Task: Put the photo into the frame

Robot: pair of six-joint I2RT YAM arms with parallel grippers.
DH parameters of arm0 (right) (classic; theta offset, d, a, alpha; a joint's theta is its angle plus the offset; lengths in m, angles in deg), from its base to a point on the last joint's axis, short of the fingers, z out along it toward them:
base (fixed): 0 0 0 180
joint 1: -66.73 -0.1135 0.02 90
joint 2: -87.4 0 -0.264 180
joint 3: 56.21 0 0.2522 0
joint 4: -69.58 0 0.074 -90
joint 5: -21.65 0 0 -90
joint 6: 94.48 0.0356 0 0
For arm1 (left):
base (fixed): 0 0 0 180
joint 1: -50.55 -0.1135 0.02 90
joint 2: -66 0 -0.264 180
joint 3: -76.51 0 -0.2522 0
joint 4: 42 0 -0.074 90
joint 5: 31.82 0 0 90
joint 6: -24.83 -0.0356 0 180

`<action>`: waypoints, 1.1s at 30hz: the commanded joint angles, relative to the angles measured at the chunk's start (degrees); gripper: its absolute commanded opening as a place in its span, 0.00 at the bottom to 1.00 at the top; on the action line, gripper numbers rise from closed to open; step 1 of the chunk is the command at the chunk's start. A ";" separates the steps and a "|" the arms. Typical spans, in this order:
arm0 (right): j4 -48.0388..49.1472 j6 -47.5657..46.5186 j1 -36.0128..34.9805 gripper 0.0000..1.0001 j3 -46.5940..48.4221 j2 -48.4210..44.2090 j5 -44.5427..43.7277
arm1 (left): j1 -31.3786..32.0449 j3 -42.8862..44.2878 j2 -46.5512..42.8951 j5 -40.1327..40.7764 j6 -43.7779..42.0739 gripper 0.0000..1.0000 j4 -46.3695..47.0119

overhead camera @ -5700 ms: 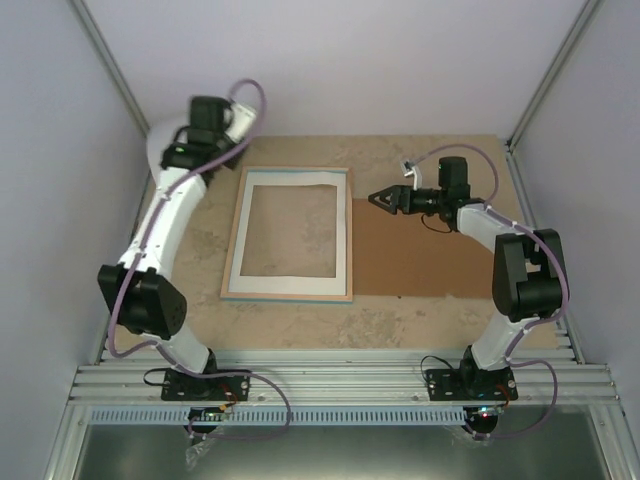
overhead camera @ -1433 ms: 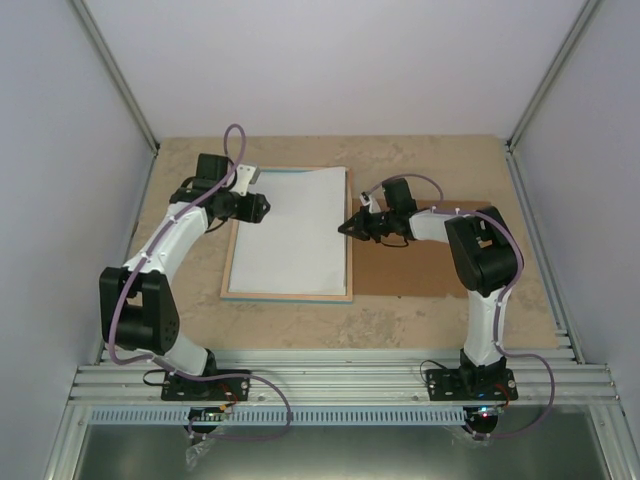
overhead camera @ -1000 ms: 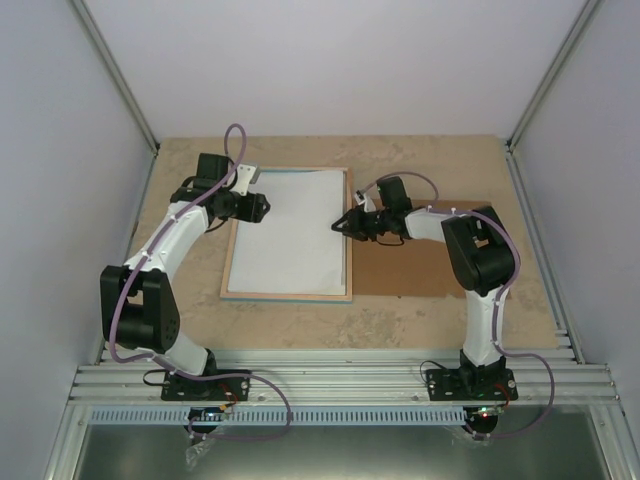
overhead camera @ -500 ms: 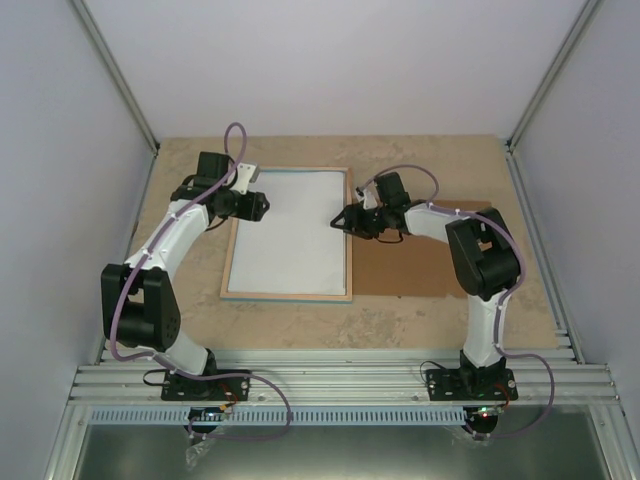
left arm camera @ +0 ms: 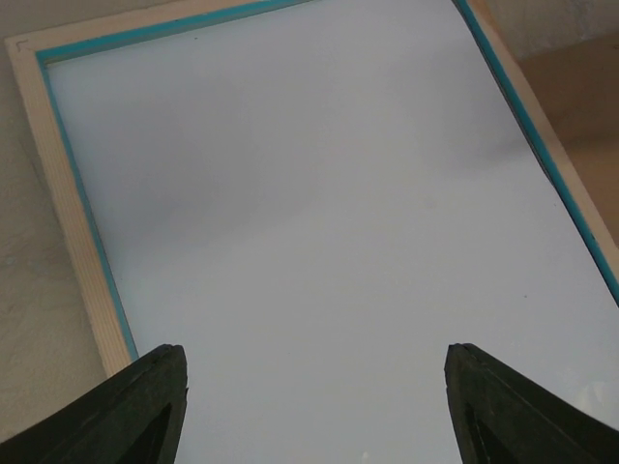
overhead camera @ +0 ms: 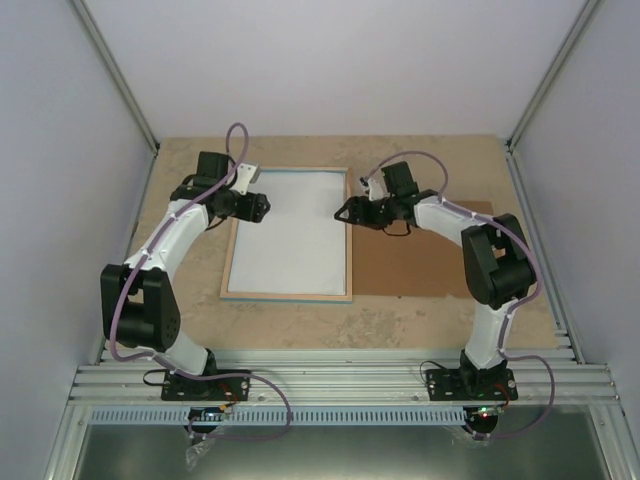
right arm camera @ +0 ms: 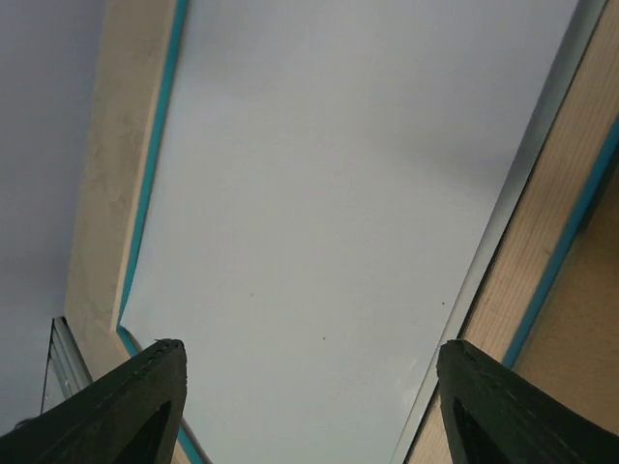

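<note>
Entry, both arms over the work. The thin rectangular frame of light wood with a turquoise inner lip [overhead camera: 286, 296] lies flat on the beige mottled worktop [overhead camera: 400, 322], back side up. Inside its rails lies a plain white rectangular sheet [overhead camera: 290, 235], taken to be the photo lying print side down; no print can be seen. The left fingers [left arm camera: 145, 411] are spread wide and hold nothing; the sheet lies directly ahead of and beneath them. The right fingers [right arm camera: 145, 406] are likewise spread wide and empty, with the sheet ahead of and beneath them from the opposite side. The long axis of the frame runs crosswise to both pairs of fingers, each pair standing at one long rail, facing the other across the far half of the sheet. The right arm is judged nearer the photo. Beside the right fingers a narrow grey strip shows between sheet edge and rail; whether this is a raised edge or the rebate cannot be told. A flat brown backing board [overhead camera: 430, 255] lies behind the right fingers, touching the frame's rail; the right arm is nearer to it.
</note>
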 commanded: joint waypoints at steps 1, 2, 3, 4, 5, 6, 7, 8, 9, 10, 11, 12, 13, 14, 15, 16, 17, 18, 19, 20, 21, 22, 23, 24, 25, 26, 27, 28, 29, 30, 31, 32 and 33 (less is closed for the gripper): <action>-4.47 -9.84 2.56 0.73 2.96 -4.06 4.49 | 1.96 1.23 -1.74 -4.13 -6.13 0.76 -1.91; -6.72 -13.14 3.35 0.74 3.91 -4.47 5.70 | 3.14 1.14 -1.67 -4.49 -7.59 0.76 -2.15; -9.34 -16.85 4.30 0.75 4.95 -4.97 6.71 | 4.97 0.92 -1.58 -3.91 -8.91 0.76 -2.13; -11.87 -20.22 5.37 0.75 5.72 -5.61 7.78 | 7.10 0.64 -1.52 -3.00 -10.16 0.76 -1.82; -13.71 -23.64 6.73 0.75 5.65 -6.62 8.92 | 9.41 0.23 -1.43 -1.99 -11.31 0.77 -1.33; -15.42 -26.26 8.08 0.76 5.23 -7.92 9.17 | 11.76 -0.08 -1.13 -1.28 -12.16 0.77 -0.84; -16.48 -28.76 9.57 0.77 4.56 -9.39 9.08 | 13.61 -0.12 -0.67 -1.11 -12.66 0.77 -0.27; -17.42 -31.10 11.29 0.77 3.68 -11.08 9.27 | 15.54 0.40 0.23 -1.78 -12.84 0.77 -0.05; -18.63 -33.32 12.99 0.78 3.05 -12.55 9.39 | 17.30 1.13 1.47 -2.25 -12.84 0.77 -0.05; -20.03 -36.44 14.75 0.79 2.58 -13.92 9.47 | 19.11 1.76 2.76 -2.35 -12.84 0.77 -0.17; -22.04 -39.36 16.49 0.80 2.43 -14.89 9.31 | 21.97 2.90 4.25 -1.59 -13.03 0.77 -0.07; -24.29 -41.85 18.24 0.81 2.38 -15.68 8.93 | 24.14 3.70 5.65 -0.74 -13.26 0.77 0.29; -26.13 -44.91 20.25 0.81 2.00 -16.39 8.81 | 26.26 4.55 6.97 0.29 -13.44 0.77 0.79; -27.89 -47.07 22.18 0.82 1.60 -17.18 8.77 | 28.39 5.58 8.48 1.06 -13.29 0.77 1.27; -29.25 -49.07 24.32 0.82 1.02 -17.83 8.37 | 30.14 6.78 10.04 1.99 -13.25 0.77 1.57; -30.50 -51.05 26.54 0.83 0.38 -18.38 8.26 | 31.91 8.49 12.09 2.88 -13.15 0.77 1.53; -31.73 -52.82 28.73 0.83 -0.14 -18.67 8.21 | 33.54 10.39 14.21 3.66 -13.16 0.77 1.30; -32.97 -54.62 30.80 0.84 -0.48 -18.83 8.10 | 34.95 12.42 16.44 4.83 -13.22 0.76 0.84; -34.43 -56.34 32.56 0.84 -0.75 -18.86 8.12 | 36.21 14.92 19.02 5.71 -13.52 0.76 -0.07; -35.66 -57.84 35.23 0.84 -0.93 -18.68 8.50 | 37.11 17.16 21.26 6.20 -13.66 0.76 -1.08; -37.55 -59.30 37.16 0.84 -1.00 -18.30 9.02 | 37.68 19.44 23.72 6.34 -13.75 0.75 -2.08; -38.90 -60.62 38.92 0.84 -1.08 -17.85 9.50 | 37.99 21.61 26.03 6.50 -13.80 0.74 -2.99; -40.16 -61.96 40.68 0.84 -1.16 -17.24 9.91 | 38.15 23.58 28.19 6.82 -13.80 0.73 -3.65; -41.54 -63.11 42.39 0.84 -1.20 -16.47 10.46 | 38.17 25.23 30.74 7.04 -13.88 0.72 -4.10; -42.66 -64.18 43.86 0.84 -1.25 -15.54 10.70 | 38.17 26.48 32.31 7.22 -14.09 0.72 -4.70; -43.68 -64.86 45.20 0.83 -1.27 -14.46 10.28 | 38.18 27.94 33.71 7.56 -14.25 0.71 -5.31; -44.23 -65.28 46.44 0.83 -1.42 -13.64 9.92 | 38.18 28.78 34.75 8.26 -14.33 0.71 -5.56; -44.61 -65.85 47.79 0.83 -1.70 -12.82 9.80 | 38.18 29.31 35.54 8.71 -14.55 0.71 -5.62; -44.83 -66.43 48.96 0.83 -1.95 -12.20 9.49 | 38.18 29.51 36.20 9.39 -14.65 0.71 -5.63; -44.57 -66.71 49.91 0.83 -2.25 -11.62 8.82 | 38.18 29.60 36.71 10.12 -14.83 0.71 -5.67; -44.37 -67.14 51.00 0.83 -2.43 -10.86 8.42 | 38.11 29.39 37.14 10.80 -14.89 0.70 -5.91; -44.41 -67.63 51.98 0.84 -2.57 -10.32 8.37 | 38.09 28.82 37.23 11.43 -15.08 0.70 -5.97; -44.45 -67.96 53.03 0.84 -2.59 -9.58 8.18 | 38.04 27.87 37.07 11.80 -15.18 0.70 -5.71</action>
